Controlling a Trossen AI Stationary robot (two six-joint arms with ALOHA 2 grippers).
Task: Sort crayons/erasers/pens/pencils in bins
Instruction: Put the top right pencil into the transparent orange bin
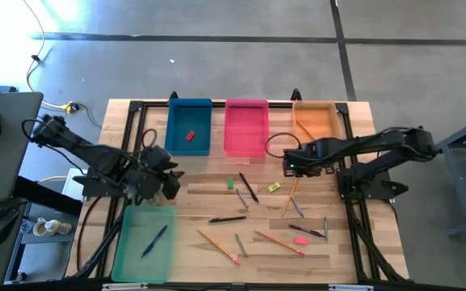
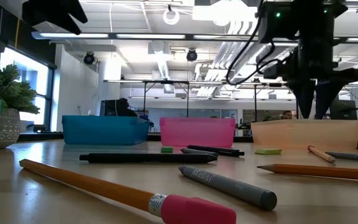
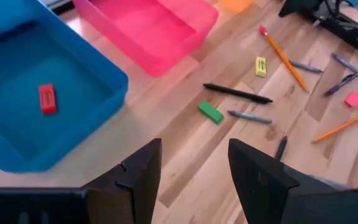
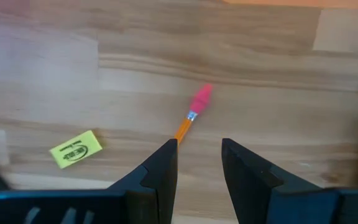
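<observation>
My left gripper (image 1: 168, 176) (image 3: 191, 177) is open and empty, above the table between the blue bin (image 1: 188, 125) and the light green bin (image 1: 146, 241). My right gripper (image 1: 291, 163) (image 4: 199, 167) is open and empty, raised in front of the orange bin (image 1: 315, 121), above the pink rubber end of an orange pencil (image 4: 194, 112) (image 1: 290, 198) that lies flat. A red eraser (image 3: 46, 98) lies in the blue bin, a dark pen (image 1: 154, 240) in the green bin, a pencil (image 1: 304, 129) in the orange bin. The pink bin (image 1: 245, 127) stands between blue and orange.
Loose on the wood: a green eraser (image 1: 230, 183), a yellow-green eraser (image 4: 76, 149), a pink eraser (image 1: 301, 239), pens (image 1: 247, 187) (image 1: 227, 218), grey crayons (image 1: 242, 198) (image 1: 239, 245), pencils (image 1: 218, 246) (image 1: 279, 242). A black frame edges the table.
</observation>
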